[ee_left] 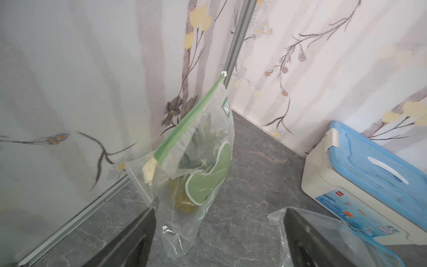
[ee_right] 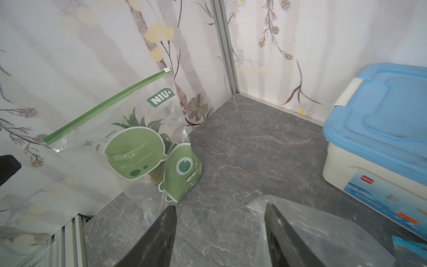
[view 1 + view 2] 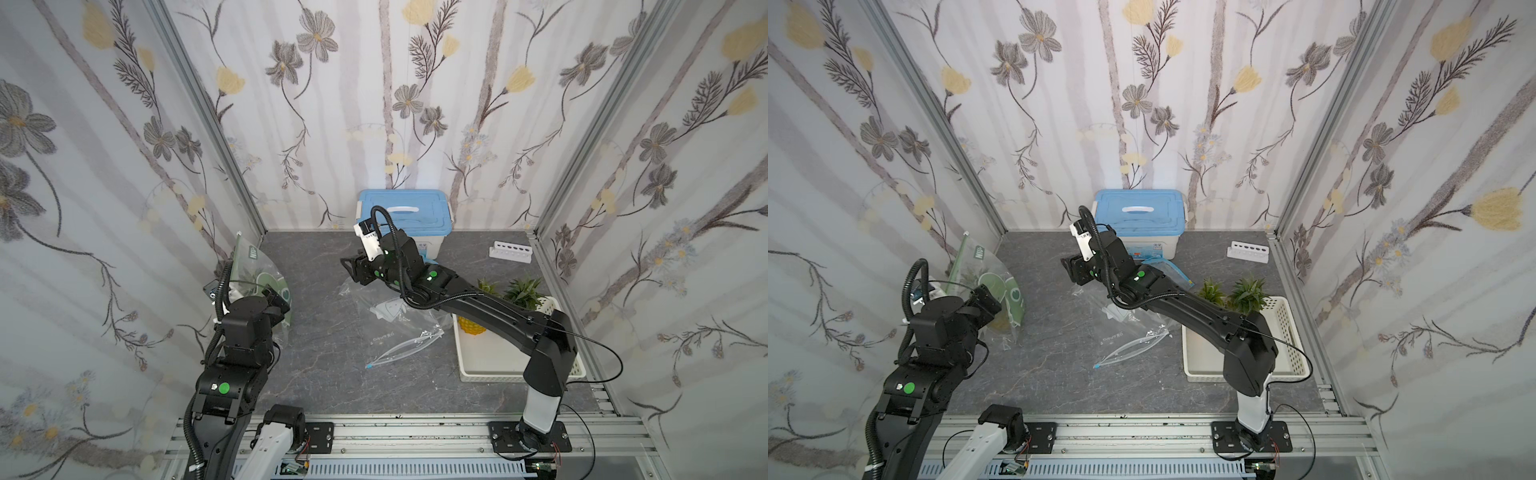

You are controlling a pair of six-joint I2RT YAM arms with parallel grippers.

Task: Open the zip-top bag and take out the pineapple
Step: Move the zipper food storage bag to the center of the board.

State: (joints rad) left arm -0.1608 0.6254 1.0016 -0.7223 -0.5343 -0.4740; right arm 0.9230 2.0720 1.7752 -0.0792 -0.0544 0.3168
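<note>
Left of centre in both top views, propped on the side wall: zip-top bag [image 3: 254, 266], green seal [image 2: 104, 106] seemingly shut, pineapple [image 2: 155, 179] inside.
Just beside it, left gripper [image 1: 219, 210], jaws spread wide, pinching nothing; mid-frame, right gripper [image 2: 219, 207], jaws parted, also empty, above loose clear bags [image 3: 399, 328]. Risks toppling or sliding the limp bag if nudged instead of pinched; risks a slip at the white slider [image 2: 166, 69] without a counter-hold. Reads "NIU+" on the bag's green tag [image 2: 159, 98]; upper centre of a top view, blue-lidded box [image 3: 405, 212], label too small to read.
</note>
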